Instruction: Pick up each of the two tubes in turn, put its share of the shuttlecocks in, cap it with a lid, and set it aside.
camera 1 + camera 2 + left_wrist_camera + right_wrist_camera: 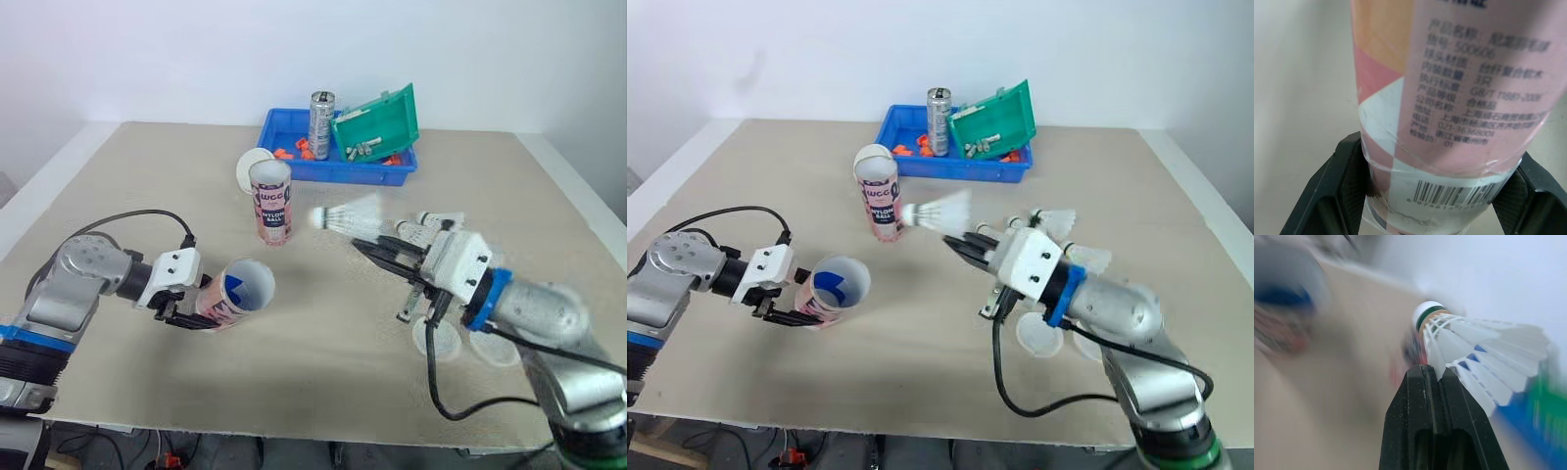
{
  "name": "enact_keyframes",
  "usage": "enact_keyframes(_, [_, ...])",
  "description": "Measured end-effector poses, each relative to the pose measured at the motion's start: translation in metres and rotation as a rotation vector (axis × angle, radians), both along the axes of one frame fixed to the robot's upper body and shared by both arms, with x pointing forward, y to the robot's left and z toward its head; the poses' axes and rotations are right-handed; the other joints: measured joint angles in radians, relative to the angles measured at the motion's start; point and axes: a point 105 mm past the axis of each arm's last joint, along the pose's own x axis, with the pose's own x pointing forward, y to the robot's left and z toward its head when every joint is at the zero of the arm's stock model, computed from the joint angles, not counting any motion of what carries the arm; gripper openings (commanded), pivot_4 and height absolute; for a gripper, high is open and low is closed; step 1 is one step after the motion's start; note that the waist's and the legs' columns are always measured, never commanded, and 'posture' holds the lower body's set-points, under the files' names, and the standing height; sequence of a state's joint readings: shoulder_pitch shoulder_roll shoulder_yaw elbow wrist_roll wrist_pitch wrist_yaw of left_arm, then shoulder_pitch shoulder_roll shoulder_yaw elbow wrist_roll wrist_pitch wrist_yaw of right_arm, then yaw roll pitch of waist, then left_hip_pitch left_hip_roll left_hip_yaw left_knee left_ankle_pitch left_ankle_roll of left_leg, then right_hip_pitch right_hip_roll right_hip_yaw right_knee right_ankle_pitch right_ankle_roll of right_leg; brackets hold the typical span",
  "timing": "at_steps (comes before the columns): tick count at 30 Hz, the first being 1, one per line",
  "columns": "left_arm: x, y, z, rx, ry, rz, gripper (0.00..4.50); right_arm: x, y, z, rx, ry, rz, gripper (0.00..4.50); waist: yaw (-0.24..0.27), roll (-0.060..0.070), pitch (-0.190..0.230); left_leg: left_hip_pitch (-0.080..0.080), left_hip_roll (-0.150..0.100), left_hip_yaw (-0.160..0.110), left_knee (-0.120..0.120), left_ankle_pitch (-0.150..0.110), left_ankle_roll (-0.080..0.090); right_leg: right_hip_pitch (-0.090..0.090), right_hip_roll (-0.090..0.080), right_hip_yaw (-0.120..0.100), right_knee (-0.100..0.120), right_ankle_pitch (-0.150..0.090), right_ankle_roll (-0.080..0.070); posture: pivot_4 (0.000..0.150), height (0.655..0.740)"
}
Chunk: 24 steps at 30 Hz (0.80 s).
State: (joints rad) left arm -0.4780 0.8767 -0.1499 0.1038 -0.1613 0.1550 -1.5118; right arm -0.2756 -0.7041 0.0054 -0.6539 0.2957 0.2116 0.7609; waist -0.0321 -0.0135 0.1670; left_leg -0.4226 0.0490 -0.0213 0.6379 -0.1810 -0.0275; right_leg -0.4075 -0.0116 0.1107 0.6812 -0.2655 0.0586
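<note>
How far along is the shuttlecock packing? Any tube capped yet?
Done: no tube clearly capped or set aside. In hand: left jaws are shut on the tilted open tube; right jaws pinch a shuttlecock in the air, short of that tube's mouth. Left: loading it, more shuttlecocks on the table, clear lids lying loose, then the second tube, upright mid-table and apparently open.

The left arm point(78, 279) and right arm point(549, 313) are rounded silver-grey metal, each with a blue band point(487, 299). Each has a white boxy housing point(456, 259). Ahead of it, the left gripper point(196, 305) and right gripper point(364, 247) have black fingers point(1327, 196). Behind it loops a black cable point(441, 392).
</note>
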Motion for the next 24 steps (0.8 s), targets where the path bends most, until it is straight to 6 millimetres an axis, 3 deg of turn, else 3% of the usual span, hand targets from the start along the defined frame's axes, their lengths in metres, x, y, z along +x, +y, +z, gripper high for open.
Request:
enact_keyframes(9, [0.0, -0.003, 0.0, -0.064, 0.061, 0.039, 2.92, -0.016, 0.034, -0.009, -0.273, -0.175, 0.355, 0.06, 0.008, -0.001, 0.0, -0.002, -0.001, 0.0, 0.0, -0.001, -0.001, 0.001, -0.001, 0.0, 0.0, -0.002, 0.001, 0.15, 0.7061])
enact_keyframes(14, [-0.001, -0.005, 0.0, -0.064, 0.062, 0.04, 2.92, -0.003, 0.04, -0.028, -0.37, -0.207, 0.423, 0.06, 0.009, -0.001, 0.001, -0.003, -0.001, 0.001, 0.0, -0.001, -0.001, 0.001, -0.002, 0.0, -0.001, -0.002, 0.001, 0.15, 0.7061])
enact_keyframes(24, [0.0, -0.006, 0.0, -0.047, 0.052, 0.031, 2.92, 0.018, 0.049, -0.035, -0.457, -0.286, 0.48, 0.06, 0.01, -0.001, 0.001, -0.003, -0.002, 0.001, 0.0, -0.001, -0.001, 0.001, -0.002, 0.0, 0.0, -0.003, 0.001, 0.15, 0.7061])
